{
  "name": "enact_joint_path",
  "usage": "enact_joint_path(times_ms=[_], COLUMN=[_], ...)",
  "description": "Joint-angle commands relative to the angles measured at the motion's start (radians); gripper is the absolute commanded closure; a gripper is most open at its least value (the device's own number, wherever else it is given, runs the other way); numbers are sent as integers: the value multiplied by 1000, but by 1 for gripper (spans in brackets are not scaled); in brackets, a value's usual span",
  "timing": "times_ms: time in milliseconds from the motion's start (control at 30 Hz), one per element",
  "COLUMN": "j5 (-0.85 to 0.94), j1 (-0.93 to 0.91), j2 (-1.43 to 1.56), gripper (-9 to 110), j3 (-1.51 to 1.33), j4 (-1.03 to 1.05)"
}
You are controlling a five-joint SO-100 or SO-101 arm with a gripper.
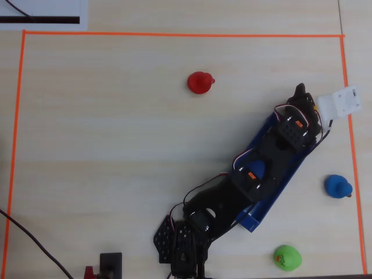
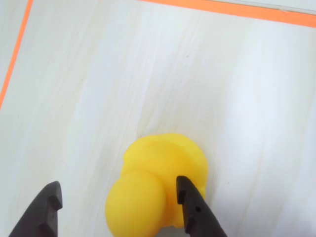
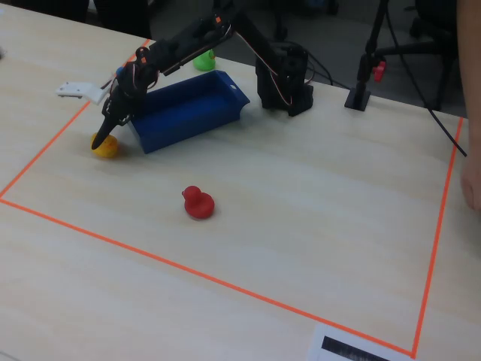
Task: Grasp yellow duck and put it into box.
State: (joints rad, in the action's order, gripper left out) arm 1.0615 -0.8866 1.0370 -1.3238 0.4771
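Observation:
The yellow duck [image 2: 148,187] stands on the table between my open jaws in the wrist view. My gripper [image 2: 118,197] is low over it. The right finger [image 2: 192,207] is at the duck's side, and the left finger [image 2: 47,205] is well apart from it. In the fixed view the duck [image 3: 106,146] lies just left of the dark blue box [image 3: 173,128], with my gripper [image 3: 102,136] down on it. In the overhead view my arm lies across the box [image 1: 256,220], and my gripper [image 1: 305,96] hides all but a sliver of the duck [image 1: 314,106].
A red duck [image 1: 200,82] sits mid-table, also in the fixed view [image 3: 198,203]. A blue duck [image 1: 337,186] and a green duck [image 1: 287,257] lie right of the box. A white part [image 1: 340,102] lies beside the gripper. Orange tape [image 1: 174,35] frames the work area.

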Motion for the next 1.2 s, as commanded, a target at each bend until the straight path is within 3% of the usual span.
enact_joint_path(times_ms=[0,233,367,433,733,967,1167], j5=[23,75,86,86,114,6,-83], j1=[17,12,11,12,20,31,77], j2=[0,-51,-71,-78,-97,-67,213], gripper=[69,71,95,101,101,101,101], j3=[55,58,89,106,150,299,236], j4=[-55,-92,-81,-84,-114,95,264])
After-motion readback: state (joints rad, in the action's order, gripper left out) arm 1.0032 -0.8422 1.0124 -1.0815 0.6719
